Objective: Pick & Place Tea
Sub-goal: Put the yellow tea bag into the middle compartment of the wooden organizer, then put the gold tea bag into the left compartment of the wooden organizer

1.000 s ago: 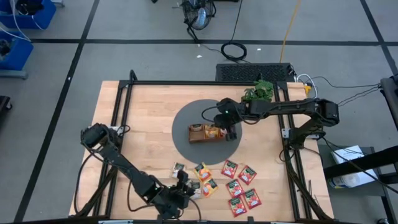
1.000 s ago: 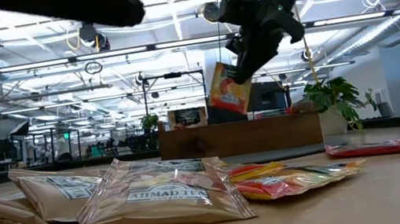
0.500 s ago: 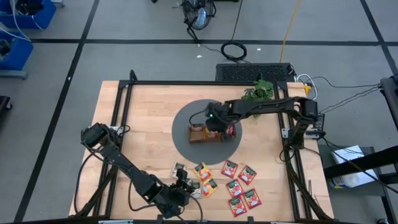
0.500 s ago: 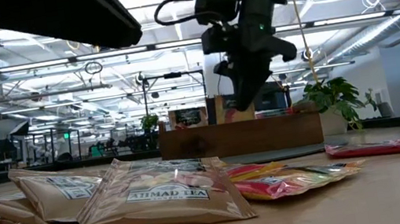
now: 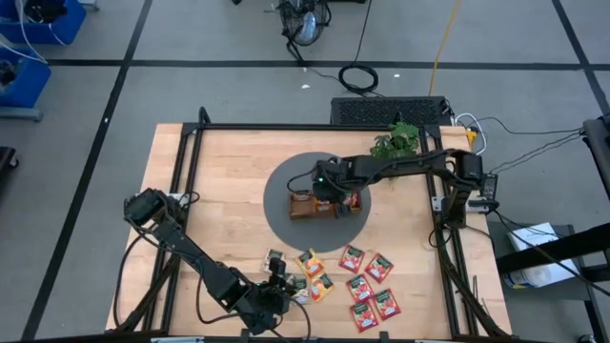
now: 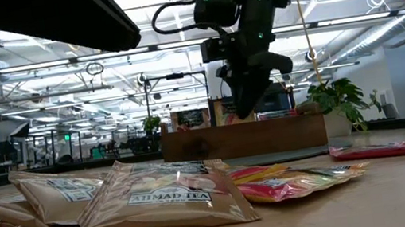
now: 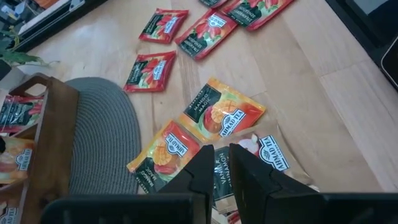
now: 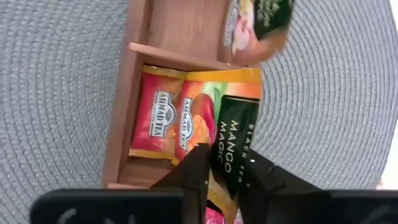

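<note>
The brown wooden tray [image 5: 303, 205] stands on a round grey mat [image 5: 286, 176]. My right gripper [image 5: 331, 198] points down into its middle compartment [image 8: 180, 56], fingers a little apart. An orange tea sachet [image 8: 233, 127] in that compartment reaches up between them. Near the front edge lie red [image 5: 367, 286], orange [image 5: 315, 276] and cream [image 5: 274, 257] sachets, flat on the wood. My left gripper [image 7: 222, 158] hovers above the cream ones [image 7: 267, 152], its fingers a slit apart with nothing between them. My right gripper has a finger [image 8: 196, 171] on either side of the orange sachet's dark-labelled end [image 8: 227, 165], coming from above. Whether a finger touches it I cannot tell. The sachet's other end rests in the tray's compartment.
A potted plant [image 5: 396, 140] stands at the table's far right, close behind the tray. A cream sachet [image 8: 255, 25] sits in the neighbouring compartment. Dark frame rails [image 5: 186, 191] run along the table's sides. Bare wood [image 5: 219, 191] lies left of the mat.
My right gripper has moved toward the table's left edge and down, tipping more steeply, over the tray. The orange sachet, which hung clear above the tray a second ago, has sunk into the compartment, with only its top above the tray's wall.
</note>
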